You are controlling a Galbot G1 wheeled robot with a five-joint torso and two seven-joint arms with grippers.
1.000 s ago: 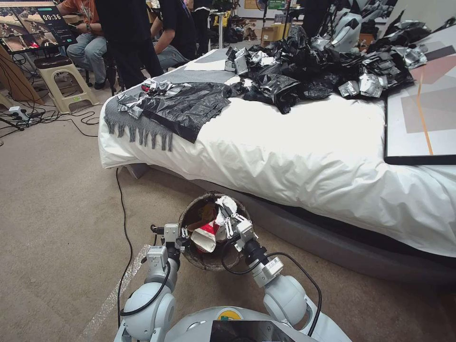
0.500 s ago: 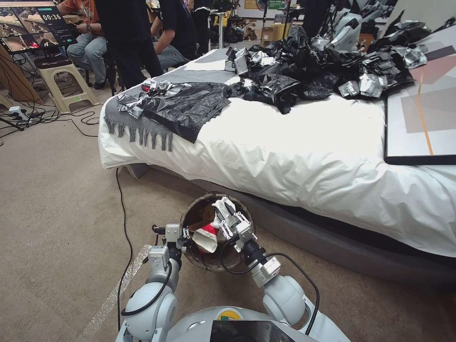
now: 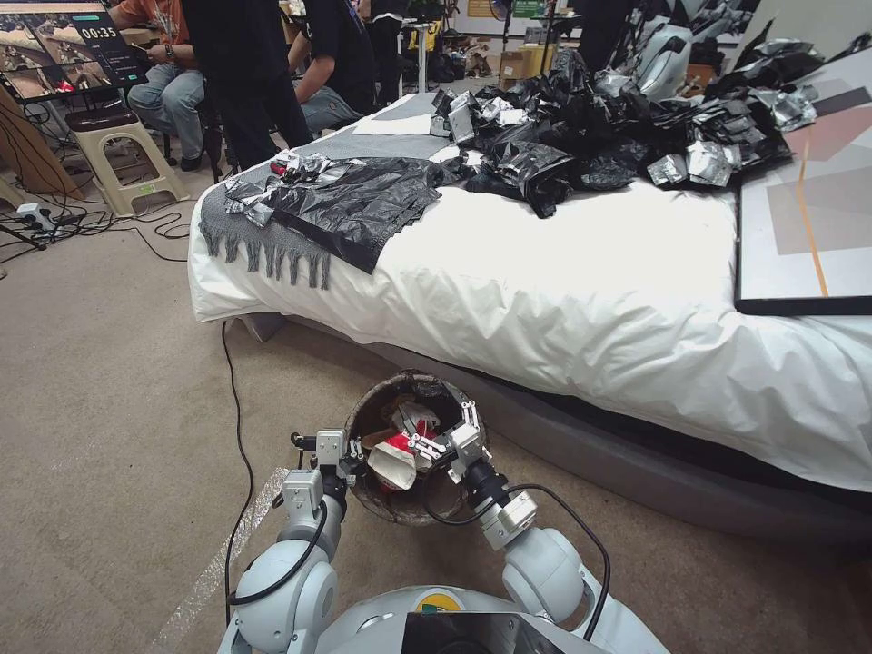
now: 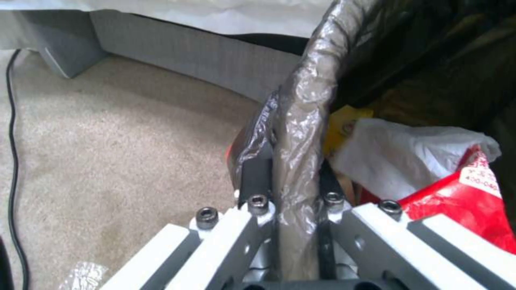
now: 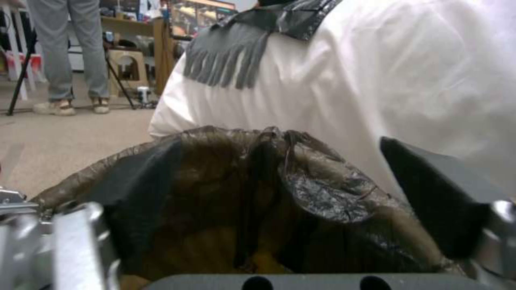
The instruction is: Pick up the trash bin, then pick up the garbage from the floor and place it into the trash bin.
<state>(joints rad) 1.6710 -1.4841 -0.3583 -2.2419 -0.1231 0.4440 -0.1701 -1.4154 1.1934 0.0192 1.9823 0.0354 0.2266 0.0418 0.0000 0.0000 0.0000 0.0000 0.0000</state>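
On my left side the carpet floor (image 3: pixel 109 381) is wide and bare, with a thin black cable (image 3: pixel 238 436) running down it close to my left arm. My left gripper (image 3: pixel 350 451) is pinched tight on the near-left rim of the trash bin (image 3: pixel 400 509). From my left wrist I can see one finger (image 4: pixel 254 177) outside the rim and the other inside, with the shiny bag folded between them.

My trash bin is held up in front of me, between my two arms. Its round mouth faces up toward my head. It has no long side that I can tell. Inside it are a red-and-white wrapper (image 4: pixel 457 197), a bit of yellow wrapper (image 4: pixel 338 127) and some more small garbage.

My right gripper (image 3: pixel 442 434) is over the right part of the bin's mouth, just above the garbage. Its fingers are spread apart and hold nothing. From my right wrist I look across the dark bag lining (image 5: pixel 258 189) to the far rim.

Right past the bin is the bed (image 3: pixel 590 291), with its white cover hanging down and its dark base near the bin's far edge. So there is little room ahead and on my right.
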